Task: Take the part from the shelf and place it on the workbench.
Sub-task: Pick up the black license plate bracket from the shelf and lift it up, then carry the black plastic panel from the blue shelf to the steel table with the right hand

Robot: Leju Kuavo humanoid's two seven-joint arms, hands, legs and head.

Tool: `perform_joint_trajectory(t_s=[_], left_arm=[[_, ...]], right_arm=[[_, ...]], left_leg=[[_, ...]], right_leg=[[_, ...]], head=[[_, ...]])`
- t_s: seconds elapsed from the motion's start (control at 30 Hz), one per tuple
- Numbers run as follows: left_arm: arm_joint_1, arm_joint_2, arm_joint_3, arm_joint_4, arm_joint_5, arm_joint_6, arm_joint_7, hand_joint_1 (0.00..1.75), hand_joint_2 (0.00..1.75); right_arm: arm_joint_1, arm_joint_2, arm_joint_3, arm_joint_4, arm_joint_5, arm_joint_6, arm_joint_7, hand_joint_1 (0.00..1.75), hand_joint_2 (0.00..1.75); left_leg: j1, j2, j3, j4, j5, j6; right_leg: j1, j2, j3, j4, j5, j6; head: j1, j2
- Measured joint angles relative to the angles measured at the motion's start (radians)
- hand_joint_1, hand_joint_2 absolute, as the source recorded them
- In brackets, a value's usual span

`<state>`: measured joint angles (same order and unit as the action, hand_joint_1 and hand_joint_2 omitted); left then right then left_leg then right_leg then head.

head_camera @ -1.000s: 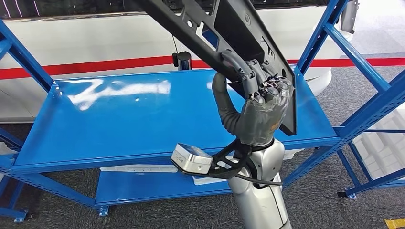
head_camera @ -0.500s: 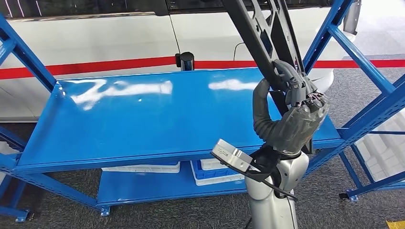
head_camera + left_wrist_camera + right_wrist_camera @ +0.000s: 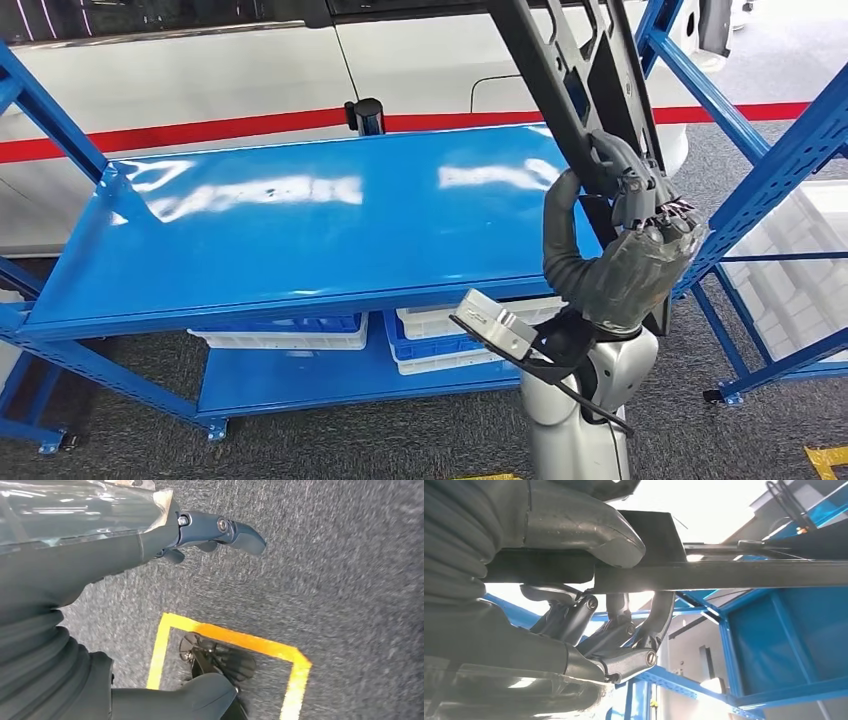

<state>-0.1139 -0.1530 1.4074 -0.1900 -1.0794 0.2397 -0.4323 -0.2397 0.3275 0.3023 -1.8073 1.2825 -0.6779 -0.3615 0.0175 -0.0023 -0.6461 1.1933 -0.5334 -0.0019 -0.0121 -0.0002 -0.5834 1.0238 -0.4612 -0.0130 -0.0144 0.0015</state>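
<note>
1. The right robot hand (image 3: 640, 262) is up in front of the blue shelf (image 3: 300, 240), its fingers wrapped round the long dark part (image 3: 580, 90).
2. The grasp reads plainly from the right wrist: the thick thumb (image 3: 589, 530) lies on one face of the part's flat bar (image 3: 724, 575) and the darker fingers (image 3: 644, 625) hook round the other.
3. The part is off the shelf, held in the air. It rises steeply from the right robot hand toward the top of the head view, tilted over the shelf's right end and not touching the deck.
4. It is a black frame piece with cut-outs and ribs; its upper end runs out of the picture.
5. The shelf's top deck is glossy blue with bright reflections on it.
6. On the shelf's lower deck sit white and blue bins (image 3: 440, 335), tucked under the top deck.
7. Behind the shelf stands a white body panel with a red stripe (image 3: 200, 130).
8. The left robot hand (image 3: 150, 545) hangs over grey carpet (image 3: 350, 580), fingers apart and grasping nothing.
9. Below that hand a yellow line (image 3: 235, 640) is marked on the carpet.
</note>
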Motion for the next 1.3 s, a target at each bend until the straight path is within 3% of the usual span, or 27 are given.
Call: perform_joint_trajectory(t_s=[0.07,0.13,0.23,0.3,0.37,0.4,0.43,0.47,0.53,0.6,0.67,0.73,0.77,0.83,0.9,0.93,0.97,1.0,1.07,1.13,1.17,1.23,1.3], left_arm=[[-0.004,0.006,-0.007,0.0,-0.009,-0.002,0.008,0.0,1.75],[-0.007,0.014,-0.014,0.0,-0.017,-0.003,0.014,0.0,1.75],[-0.007,0.028,-0.023,0.001,-0.025,-0.004,0.026,0.0,1.75],[-0.006,0.038,-0.026,0.004,-0.029,-0.003,0.034,0.0,1.75],[-0.003,0.05,-0.027,0.008,-0.031,-0.002,0.038,0.0,1.75],[0.0,0.056,-0.027,0.01,-0.032,-0.002,0.039,0.0,1.75],[0.003,0.061,-0.027,0.013,-0.033,-0.002,0.039,0.0,1.75],[0.006,0.067,-0.027,0.016,-0.034,-0.003,0.039,0.0,1.75],[0.01,0.075,-0.028,0.022,-0.039,-0.003,0.035,0.0,1.75],[0.014,0.079,-0.031,0.026,-0.048,0.006,0.032,0.0,1.75],[0.017,0.079,-0.035,0.029,-0.055,0.022,0.034,0.0,1.75],[0.022,0.078,-0.037,0.031,-0.057,0.037,0.039,0.0,1.75],[0.025,0.077,-0.038,0.033,-0.058,0.041,0.042,0.0,1.75],[0.028,0.078,-0.039,0.036,-0.058,0.043,0.05,0.0,1.75],[0.03,0.082,-0.04,0.039,-0.06,0.043,0.059,0.0,1.75],[0.03,0.084,-0.04,0.039,-0.061,0.044,0.065,0.0,1.75],[0.03,0.087,-0.04,0.04,-0.062,0.046,0.07,0.0,1.75],[0.03,0.09,-0.04,0.041,-0.063,0.049,0.075,0.0,1.75],[0.03,0.096,-0.041,0.041,-0.064,0.054,0.083,0.0,1.75],[0.029,0.104,-0.041,0.042,-0.065,0.056,0.085,0.0,1.75],[0.029,0.106,-0.041,0.042,-0.065,0.056,0.086,0.0,1.75],[0.03,0.11,-0.041,0.043,-0.065,0.057,0.087,0.0,1.75],[0.03,0.111,-0.041,0.045,-0.065,0.057,0.087,0.0,1.75]], right_arm=[[0.003,-0.002,-0.002,-0.019,0.002,0.0,0.006,1.75,1.75],[0.003,-0.003,-0.003,-0.035,-0.004,0.0,0.005,1.75,1.75],[0.004,-0.005,-0.008,-0.053,-0.027,0.0,-0.01,1.75,1.75],[0.003,-0.006,-0.011,-0.062,-0.041,0.0,-0.034,1.75,1.75],[0.005,-0.006,-0.017,-0.065,-0.051,0.0,-0.064,1.75,1.75],[0.007,-0.006,-0.021,-0.066,-0.056,0.0,-0.078,1.75,1.75],[0.011,-0.006,-0.025,-0.066,-0.062,0.0,-0.092,1.75,1.75],[0.013,-0.005,-0.028,-0.067,-0.07,0.0,-0.105,1.75,1.75],[0.017,-0.001,-0.035,-0.068,-0.088,0.0,-0.131,1.75,1.75],[0.021,0.006,-0.047,-0.072,-0.109,0.0,-0.165,1.75,1.75],[0.028,0.015,-0.062,-0.077,-0.131,0.0,-0.198,1.75,1.75],[0.031,0.021,-0.075,-0.078,-0.151,0.0,-0.218,1.75,1.75],[0.03,0.024,-0.08,-0.078,-0.16,0.0,-0.224,1.75,1.75],[0.027,0.028,-0.086,-0.078,-0.171,0.0,-0.229,1.75,1.75],[0.026,0.029,-0.09,-0.076,-0.177,0.0,-0.231,1.75,1.75],[0.026,0.029,-0.091,-0.075,-0.178,0.0,-0.231,1.75,1.75],[0.026,0.029,-0.091,-0.074,-0.18,0.0,-0.231,1.75,1.75],[0.025,0.029,-0.091,-0.072,-0.183,0.0,-0.231,1.75,1.75],[0.025,0.029,-0.089,-0.071,-0.189,0.0,-0.231,1.75,1.75],[0.024,0.03,-0.086,-0.071,-0.193,0.0,-0.231,1.75,1.75],[0.023,0.03,-0.084,-0.071,-0.193,0.0,-0.232,1.75,1.75],[0.022,0.029,-0.082,-0.07,-0.194,0.0,-0.232,1.75,1.75],[0.021,0.027,-0.082,-0.07,-0.194,0.0,-0.232,1.75,1.75]], left_leg=[[-0.004,-0.001,0.088,-0.127,0.028,0.01],[-0.013,-0.002,0.117,-0.179,0.035,0.017],[-0.016,0.001,0.108,-0.194,0.057,0.032],[-0.013,0.006,0.097,-0.207,0.079,0.048],[-0.013,0.008,0.076,-0.209,0.097,0.056],[-0.014,0.009,0.064,-0.208,0.105,0.055],[-0.015,0.01,0.052,-0.208,0.114,0.054],[-0.015,0.011,0.04,-0.207,0.123,0.052],[-0.015,0.011,0.02,-0.204,0.139,0.045],[-0.017,0.01,0.005,-0.201,0.154,0.034],[-0.018,0.009,0.0,-0.199,0.168,0.023],[-0.014,0.007,-0.004,-0.201,0.176,0.01],[-0.012,0.005,-0.011,-0.189,0.16,0.003],[-0.006,0.001,-0.04,-0.109,0.075,-0.008],[-0.003,0.0,-0.073,0.023,-0.015,-0.019],[-0.002,0.0,-0.078,0.071,-0.032,-0.022],[-0.001,0.0,-0.066,0.086,-0.026,-0.024],[0.0,0.001,-0.035,0.064,-0.006,-0.023],[0.0,0.0,0.074,-0.069,0.031,-0.015],[-0.005,-0.001,0.161,-0.196,0.029,-0.003],[-0.009,-0.002,0.178,-0.224,0.023,0.003],[-0.012,0.001,0.17,-0.237,0.036,0.02],[-0.01,0.006,0.15,-0.246,0.06,0.04]], right_leg=[[0.002,0.0,-0.005,-0.001,0.009,0.006],[0.002,0.0,-0.007,-0.004,0.018,0.015],[0.003,0.001,-0.014,-0.003,0.024,0.033],[0.005,0.001,-0.04,0.048,-0.019,0.031],[0.003,0.001,-0.083,0.167,-0.098,0.02],[0.002,0.001,-0.097,0.224,-0.126,0.021],[0.001,0.001,-0.098,0.258,-0.137,0.026],[0.0,0.001,-0.081,0.257,-0.131,0.034],[-0.003,0.0,0.004,0.15,-0.092,0.051],[0.0,0.001,0.093,0.012,-0.075,0.05],[0.006,0.003,0.114,-0.039,-0.077,0.039],[0.004,0.002,0.1,-0.04,-0.063,0.021],[0.001,0.001,0.095,-0.041,-0.053,0.009],[-0.005,-0.002,0.079,-0.044,-0.029,-0.012],[-0.002,-0.004,0.054,-0.043,-0.008,-0.018],[-0.001,-0.004,0.041,-0.043,0.002,-0.017],[0.0,-0.005,0.028,-0.042,0.012,-0.015],[0.0,-0.005,0.016,-0.041,0.02,-0.012],[0.001,-0.004,-0.001,-0.039,0.036,-0.005],[0.003,-0.005,-0.01,-0.038,0.05,0.007],[0.003,-0.006,-0.012,-0.039,0.058,0.014],[0.003,-0.009,-0.016,-0.041,0.07,0.028],[0.003,-0.007,-0.041,-0.004,0.035,0.027]], head=[[0.001,0.0],[0.002,0.0],[0.0,0.0],[0.004,0.0],[0.01,0.0],[0.011,0.0],[0.011,0.0],[0.011,0.0],[0.012,0.0],[0.011,0.0],[0.01,0.0],[0.01,0.0],[0.008,0.0],[0.004,0.0],[0.0,0.0],[0.001,0.0],[0.0,0.0],[0.0,0.0],[0.0,0.0],[0.001,0.0],[0.001,0.0],[0.001,0.0],[0.002,0.0]])
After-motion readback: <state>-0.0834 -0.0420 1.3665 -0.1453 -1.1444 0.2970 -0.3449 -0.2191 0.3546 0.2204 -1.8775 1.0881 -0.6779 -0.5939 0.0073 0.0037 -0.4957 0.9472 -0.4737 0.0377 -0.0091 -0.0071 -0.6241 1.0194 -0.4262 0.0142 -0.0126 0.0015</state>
